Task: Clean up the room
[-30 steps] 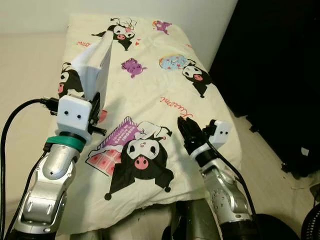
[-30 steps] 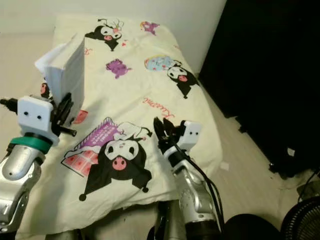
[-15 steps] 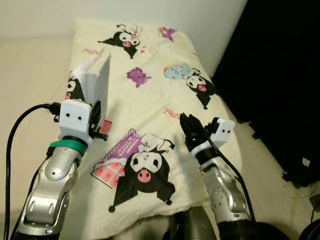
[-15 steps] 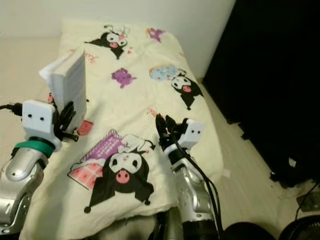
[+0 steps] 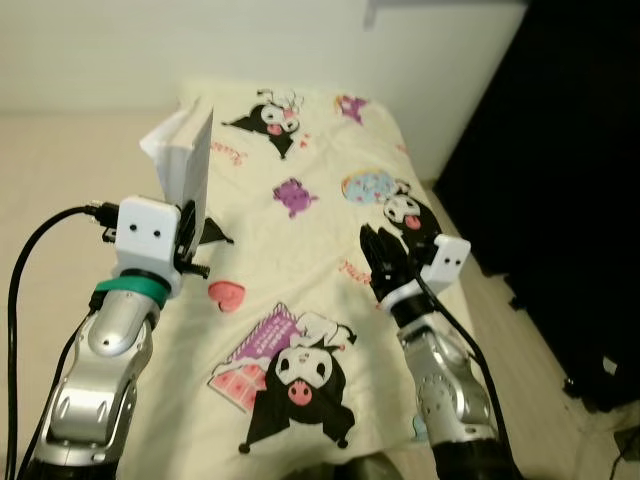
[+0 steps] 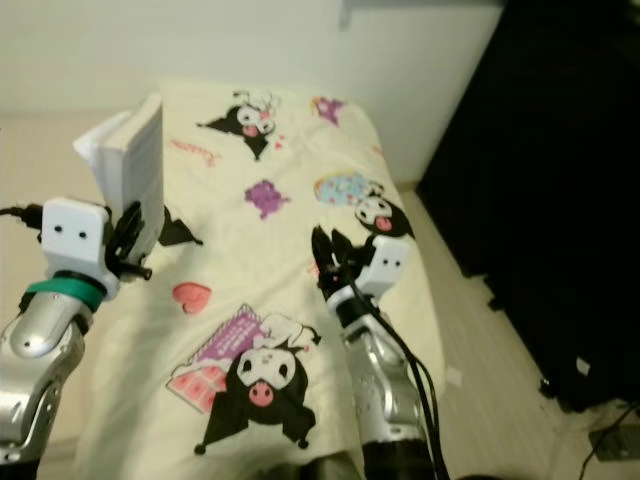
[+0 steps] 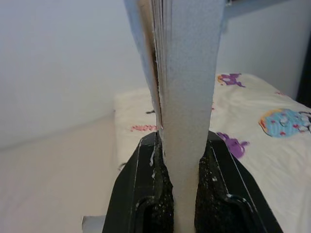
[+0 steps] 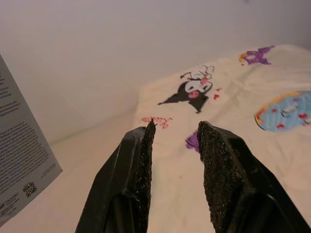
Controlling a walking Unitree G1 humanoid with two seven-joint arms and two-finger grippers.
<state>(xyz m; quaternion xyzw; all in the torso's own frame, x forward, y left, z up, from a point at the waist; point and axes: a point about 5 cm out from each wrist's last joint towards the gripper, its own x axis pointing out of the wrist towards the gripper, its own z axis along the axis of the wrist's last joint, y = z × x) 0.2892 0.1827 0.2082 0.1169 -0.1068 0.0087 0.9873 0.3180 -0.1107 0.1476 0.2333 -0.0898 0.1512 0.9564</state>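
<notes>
Book is sitting upright in my left gripper, both pads clamping its lower edge, held above the left side of the bed. Grip is biting only the bottom strip, so the tall part is standing free above the fingers. Risk I'm seeing: pages are fanning at the edge, and any swing or tilt while I'm walking could lever the book out or let it slide through. My right gripper is hovering empty over the bedsheet, fingers slightly apart, near the cartoon print. It's well above the fabric, but lowering it carelessly could snag the sheet.
</notes>
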